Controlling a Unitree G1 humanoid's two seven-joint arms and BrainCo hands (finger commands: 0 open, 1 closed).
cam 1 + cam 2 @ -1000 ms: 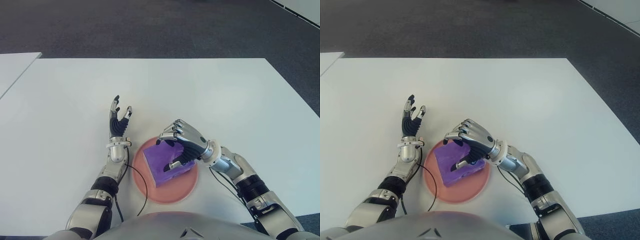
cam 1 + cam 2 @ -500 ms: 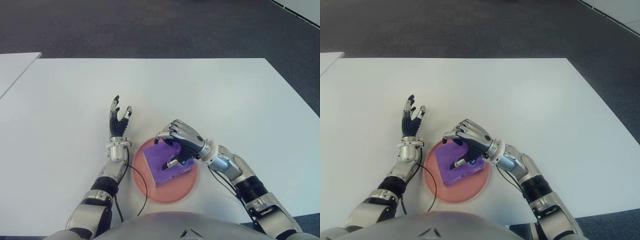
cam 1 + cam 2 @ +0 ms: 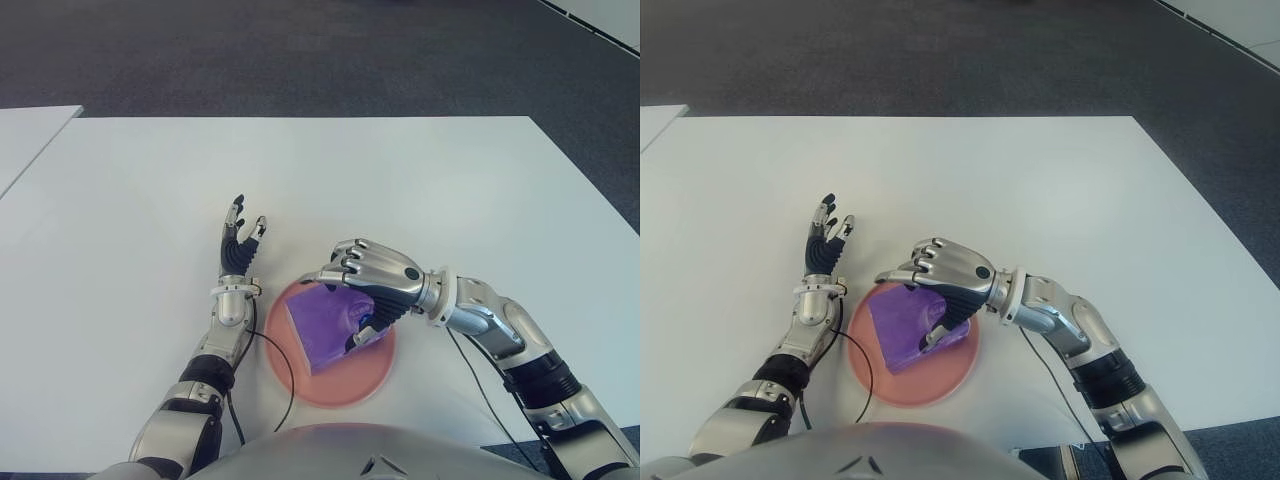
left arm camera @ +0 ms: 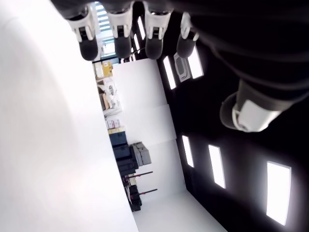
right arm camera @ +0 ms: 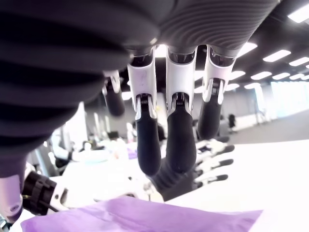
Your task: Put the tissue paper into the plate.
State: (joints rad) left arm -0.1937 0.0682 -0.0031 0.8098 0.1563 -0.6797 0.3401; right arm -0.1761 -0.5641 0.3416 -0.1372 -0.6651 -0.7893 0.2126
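A pink plate [image 3: 345, 385] sits on the white tabletop [image 3: 420, 190] close in front of the robot's body, and the purple tissue paper [image 3: 325, 325] lies inside it, a flat squarish pack turned a little askew, filling most of the plate's middle. The pack appears to rest on the plate's floor, with pink rim showing on its left and near sides.

The right robot hand [image 3: 368, 280] hangs over the 2 o'clock part of the plate, knuckles up and fingers curled downward over the pack's far right corner. In the right wrist view its fingers [image 5: 176, 130] hang in a loose row above the purple surface [image 5: 145, 215] with daylight under the tips, so they look relaxed and apart from the paper; the thumb tip [image 3: 365, 335] dips down beside the pack's right edge, and whether it touches cannot be told. The hand is opening and holds nothing.

The left robot hand [image 3: 238, 250] stands upright at about 10 o'clock from the plate, just beyond its rim, palm facing inward and fingers spread and pointing away from the body. It holds nothing. A thin black cable [image 3: 280, 360] loops from the left forearm across the plate's left edge.

A second white tabletop [image 3: 25, 135] shows at the far left.
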